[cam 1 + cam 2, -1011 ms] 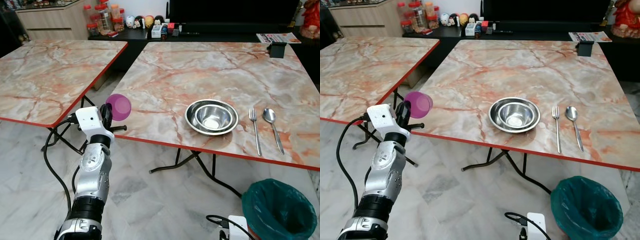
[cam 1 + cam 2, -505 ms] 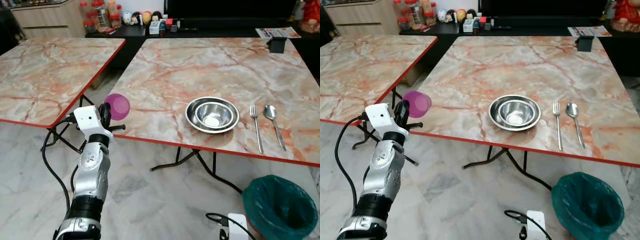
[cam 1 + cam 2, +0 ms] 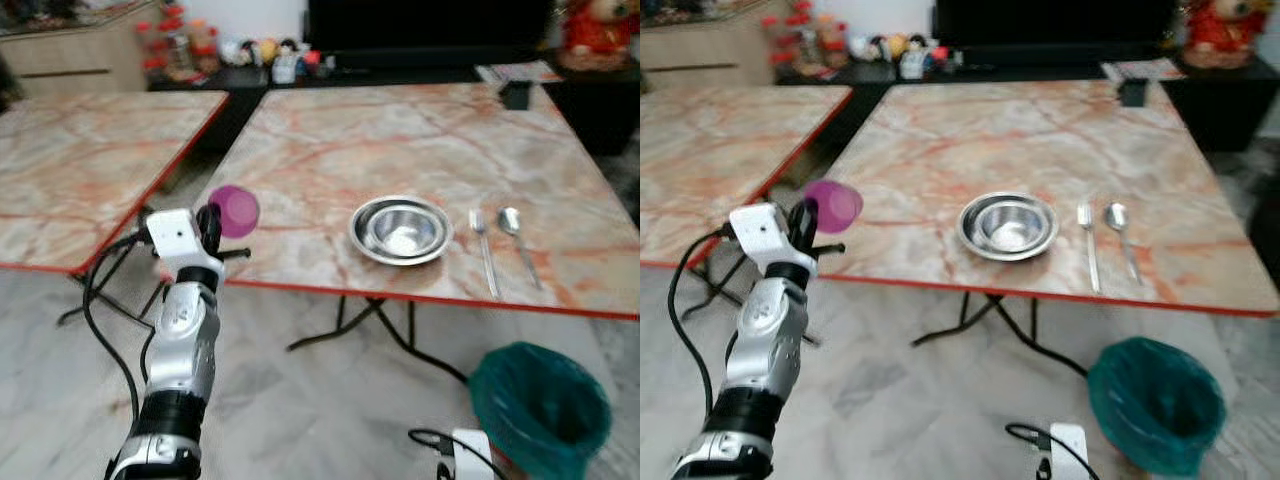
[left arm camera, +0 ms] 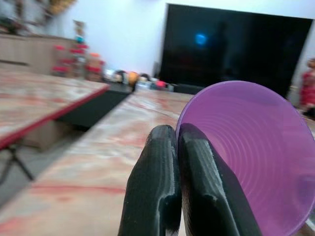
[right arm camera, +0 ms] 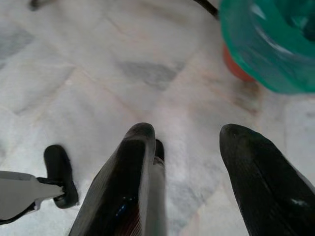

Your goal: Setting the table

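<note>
Marble-patterned surface [image 3: 330, 150] with a red edge, carrying the place setting.
Near its front edge stands a steel bowl [image 3: 400, 229] nested in a wider steel dish; just beside it, toward the robot's right, a fork [image 3: 484, 250] and a spoon [image 3: 518, 241] lie parallel and slightly apart. A small black object [image 3: 516, 93] sits at the far right corner. A second, similar surface [image 3: 80, 160] stands to the left. On the marble floor [image 3: 300, 410] stands a bin with a green liner [image 3: 540, 410].

My left arm [image 3: 180, 360] is silver with dark joint bands, a white block at its wrist and black cables looping beside it; behind the jaws, glossy black fingers [image 4: 157, 191].
</note>
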Tool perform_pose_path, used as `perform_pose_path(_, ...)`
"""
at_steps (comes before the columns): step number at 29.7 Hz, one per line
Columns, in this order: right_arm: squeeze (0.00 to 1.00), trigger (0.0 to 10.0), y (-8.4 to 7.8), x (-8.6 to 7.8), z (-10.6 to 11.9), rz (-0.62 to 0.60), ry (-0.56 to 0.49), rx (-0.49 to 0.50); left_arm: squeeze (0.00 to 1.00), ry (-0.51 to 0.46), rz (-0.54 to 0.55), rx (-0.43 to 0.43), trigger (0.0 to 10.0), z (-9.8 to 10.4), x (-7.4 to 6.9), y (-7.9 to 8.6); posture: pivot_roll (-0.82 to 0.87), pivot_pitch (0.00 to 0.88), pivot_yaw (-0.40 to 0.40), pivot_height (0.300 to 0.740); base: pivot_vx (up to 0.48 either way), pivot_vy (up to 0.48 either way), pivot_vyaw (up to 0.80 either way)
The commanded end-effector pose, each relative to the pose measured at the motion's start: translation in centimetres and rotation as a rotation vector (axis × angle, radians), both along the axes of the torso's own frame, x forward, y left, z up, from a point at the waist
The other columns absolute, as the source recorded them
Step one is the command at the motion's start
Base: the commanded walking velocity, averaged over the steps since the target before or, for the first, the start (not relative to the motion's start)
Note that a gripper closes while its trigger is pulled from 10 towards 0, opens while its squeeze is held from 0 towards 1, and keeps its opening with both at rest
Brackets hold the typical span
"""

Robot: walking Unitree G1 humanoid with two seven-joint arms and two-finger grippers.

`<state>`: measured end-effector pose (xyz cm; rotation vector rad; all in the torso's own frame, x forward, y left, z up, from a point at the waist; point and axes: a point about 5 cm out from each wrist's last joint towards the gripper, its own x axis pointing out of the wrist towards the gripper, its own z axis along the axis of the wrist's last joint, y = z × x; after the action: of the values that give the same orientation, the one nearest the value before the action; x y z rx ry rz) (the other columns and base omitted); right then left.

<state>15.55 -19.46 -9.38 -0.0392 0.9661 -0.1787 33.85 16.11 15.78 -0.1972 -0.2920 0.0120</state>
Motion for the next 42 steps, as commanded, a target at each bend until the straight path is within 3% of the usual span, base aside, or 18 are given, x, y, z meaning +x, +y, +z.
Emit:
perform_pose_path(1, 0.00, 10.0, 0.48, 0.27, 0.06, 0.008, -0.013, 0.014, 0.00, -0.028, 0.014, -0.003, 10.0, 0.73, 0.02, 0.54, 0.05, 0.040, 0.093, 0.695, 0.386, 0.000, 0.00)
perform_pose_path(18, 0.00, 10.0, 0.50, 0.24, 0.01, 0.011, 0.000, 0.021, 0.00, -0.032, 0.010, -0.001, 10.0, 0.86, 0.09, 0.44, 0.04, 0.041, 0.094, 0.695, 0.395, 0.000, 0.00)
perform_pose_path(27, 0.00, 10.0, 0.53, 0.20, 0.01, 0.009, -0.007, 0.025, 0.00, -0.032, -0.001, 0.000, 10.0, 0.90, 0.08, 0.42, 0.05, 0.043, 0.095, 0.663, 0.384, 0.000, 0.00)
perform_pose_path(34, 0.00, 10.0, 0.60, 0.41, 0.16, 0.003, -0.037, 0.037, 0.00, -0.031, -0.022, -0.002, 10.0, 0.86, -0.03, 0.35, 0.05, 0.043, 0.095, 0.663, 0.000, 0.000, 0.00)
perform_pose_path(42, 0.00, 10.0, 0.52, 0.45, 0.21, 0.007, -0.046, 0.032, 0.00, -0.035, -0.026, -0.006, 10.0, 1.00, -0.03, 0.33, 0.05, 0.044, 0.095, 0.718, 0.000, 0.000, 0.00)
